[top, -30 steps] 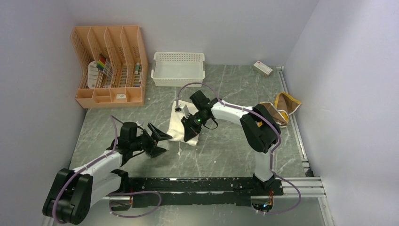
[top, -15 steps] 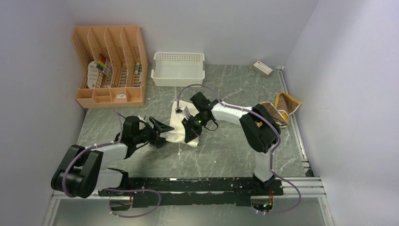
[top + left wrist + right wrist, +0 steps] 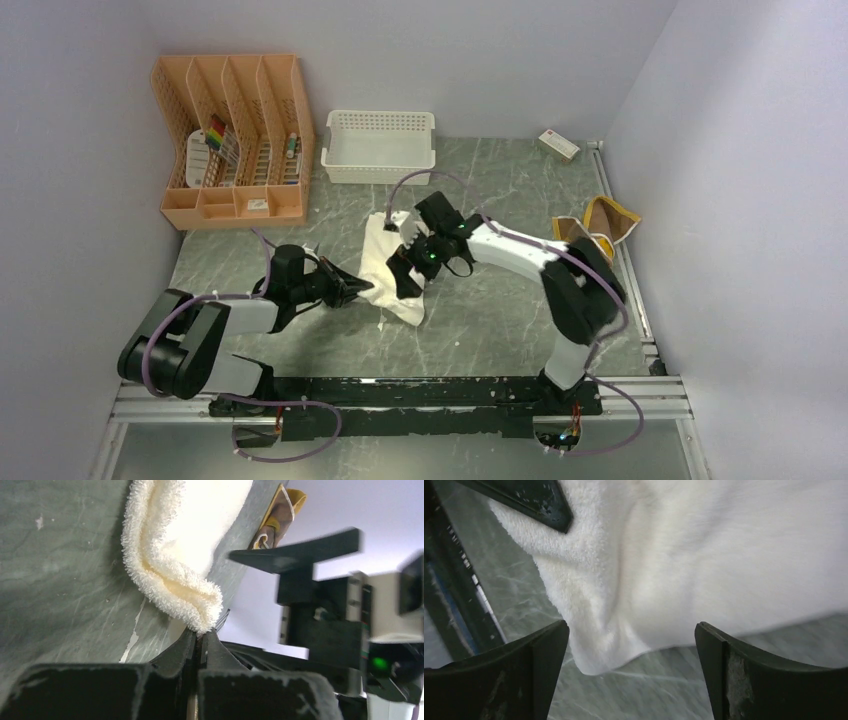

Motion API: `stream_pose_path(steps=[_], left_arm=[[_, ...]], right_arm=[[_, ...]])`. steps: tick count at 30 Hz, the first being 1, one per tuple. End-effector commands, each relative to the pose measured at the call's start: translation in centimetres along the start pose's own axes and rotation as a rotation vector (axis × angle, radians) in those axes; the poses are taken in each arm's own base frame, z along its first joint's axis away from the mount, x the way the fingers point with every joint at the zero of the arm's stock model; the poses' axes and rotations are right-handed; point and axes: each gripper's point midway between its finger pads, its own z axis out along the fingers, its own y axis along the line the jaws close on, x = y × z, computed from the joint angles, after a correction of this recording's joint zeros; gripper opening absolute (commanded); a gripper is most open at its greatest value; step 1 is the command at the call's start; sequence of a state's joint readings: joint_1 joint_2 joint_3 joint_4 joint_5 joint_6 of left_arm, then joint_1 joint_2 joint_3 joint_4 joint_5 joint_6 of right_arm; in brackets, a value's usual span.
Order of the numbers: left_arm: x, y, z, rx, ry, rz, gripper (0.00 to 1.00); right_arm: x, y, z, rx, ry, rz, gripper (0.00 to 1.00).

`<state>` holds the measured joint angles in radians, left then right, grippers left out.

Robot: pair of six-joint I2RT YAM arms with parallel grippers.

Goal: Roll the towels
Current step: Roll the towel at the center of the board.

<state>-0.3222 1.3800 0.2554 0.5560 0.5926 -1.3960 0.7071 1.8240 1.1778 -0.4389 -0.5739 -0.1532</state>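
The white terry-cloth towel (image 3: 381, 250) lies loosely spread in the middle of the grey marbled table (image 3: 500, 310), between the two arms. Its long axis runs from the far side, near the white plastic lattice basket (image 3: 378, 146), toward the near edge, with the near end slanting a little to the right. It is rumpled and not yet rolled.

The left gripper (image 3: 201, 635) comes in low from the left, its jaws pressed together on the towel's near left corner. The left wrist view shows the fluffy hem pinched right at the fingertips and bulging up just beyond them. The right gripper (image 3: 631, 626) hovers over the towel's right-hand part with its jaws spread wide, holding nothing. Its wrist view shows a corner of cloth and bare table between the two fingers.

The towel therefore lies to the right of the left gripper and directly beneath the right one. As far as the top view tells, the pinched spot is the left corner of the near short end. Only the left arm has a grip, holding that corner while the right arm moves over the near end.

The mustard-yellow towel with brown patches (image 3: 597, 226) sits crumpled at the table's right edge. It is well apart from both grippers, nearer the right arm, and untouched.
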Motion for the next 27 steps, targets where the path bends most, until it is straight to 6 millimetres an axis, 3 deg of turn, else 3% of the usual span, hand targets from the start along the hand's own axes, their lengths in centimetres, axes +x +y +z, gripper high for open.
stream_pose_path(steps=[1, 4, 6, 12, 19, 27], left_arm=[[0.2, -1.1, 0.0, 0.017, 0.013, 0.041, 0.07], [0.2, -0.9, -0.1, -0.012, 0.011, 0.036, 0.07], [0.2, -0.7, -0.2, -0.041, 0.012, 0.022, 0.07], [0.0, 0.3, -0.8, -0.132, -0.023, -0.043, 0.07], [0.4, 1.3, -1.3, -0.169, -0.029, -0.089, 0.07], [0.8, 2.5, -1.4, -0.197, -0.017, -0.114, 0.07]], right_arm=[[-6.5, -2.7, -6.9, 0.367, -0.262, -0.131, 1.0], [-8.9, -0.1, -10.0, 0.493, -0.39, -0.274, 1.0], [-9.7, 2.7, -10.5, 0.575, -0.424, -0.397, 1.0], [-5.3, 6.5, -5.2, 0.631, -0.241, -0.59, 1.0], [-2.8, 6.2, -2.9, 0.652, -0.292, -0.556, 0.88], [-2.8, 6.7, 0.4, 0.605, -0.323, -0.542, 0.79]])
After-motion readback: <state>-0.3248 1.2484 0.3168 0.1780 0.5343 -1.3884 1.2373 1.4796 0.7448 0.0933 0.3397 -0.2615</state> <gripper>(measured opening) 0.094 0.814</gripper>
